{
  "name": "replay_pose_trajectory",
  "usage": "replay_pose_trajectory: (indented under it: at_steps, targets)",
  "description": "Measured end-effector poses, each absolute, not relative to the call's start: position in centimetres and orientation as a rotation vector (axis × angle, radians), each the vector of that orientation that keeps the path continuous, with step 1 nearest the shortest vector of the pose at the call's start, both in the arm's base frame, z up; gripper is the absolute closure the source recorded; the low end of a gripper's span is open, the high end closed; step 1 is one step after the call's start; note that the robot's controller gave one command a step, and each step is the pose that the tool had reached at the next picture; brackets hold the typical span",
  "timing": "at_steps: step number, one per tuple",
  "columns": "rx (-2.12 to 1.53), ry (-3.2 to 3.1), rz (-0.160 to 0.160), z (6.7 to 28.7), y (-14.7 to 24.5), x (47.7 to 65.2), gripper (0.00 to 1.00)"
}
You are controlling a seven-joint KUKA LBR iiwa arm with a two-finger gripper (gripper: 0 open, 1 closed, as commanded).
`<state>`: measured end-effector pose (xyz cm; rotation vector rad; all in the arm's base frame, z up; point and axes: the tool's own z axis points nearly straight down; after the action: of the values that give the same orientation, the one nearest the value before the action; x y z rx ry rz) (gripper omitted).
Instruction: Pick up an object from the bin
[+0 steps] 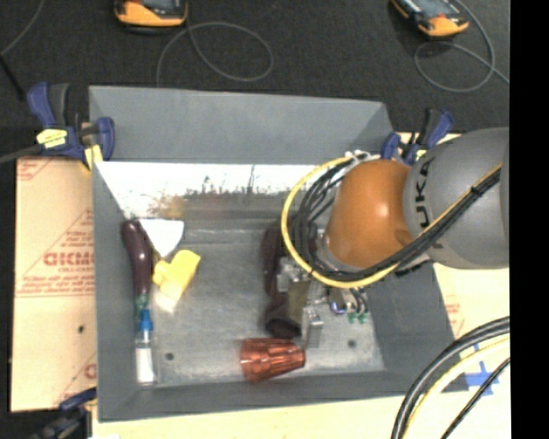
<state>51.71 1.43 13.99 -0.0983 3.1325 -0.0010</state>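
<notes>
Robotics lab test cell, from what I see on my feed. A grey metal bin [232, 171] sits on a light tan board. A KUKA arm [467, 197] carries an orange wrist cover [369, 214] and bundled yellow and black cables [296, 201]. Loose wires [268, 53] loop on a dark mat, with two orange-and-black devices [150, 10] at the far edge.

Dim light, glare on bin wall [214, 176]

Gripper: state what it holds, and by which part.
Cannot be told. The gripper is down beside the lower end of the dark brown elongated thing in the middle of the bin, above the copper-coloured cup; no hold is visible.
</notes>
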Motion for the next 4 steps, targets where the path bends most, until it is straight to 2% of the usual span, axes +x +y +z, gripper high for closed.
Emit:
replay_pose_trajectory:
  at_steps: [1,2,3,4]
  targets:
    - [-0.526,3.093,-0.004,12.4,2.0,54.1,0.0]
    - [-0.879,3.003,-0.007,7.3,-1.4,58.3,0.0]
    - [-1.239,2.875,-0.007,7.3,5.4,60.1,1.0]
    - [-1.239,2.875,-0.007,7.3,5.4,60.1,1.0]
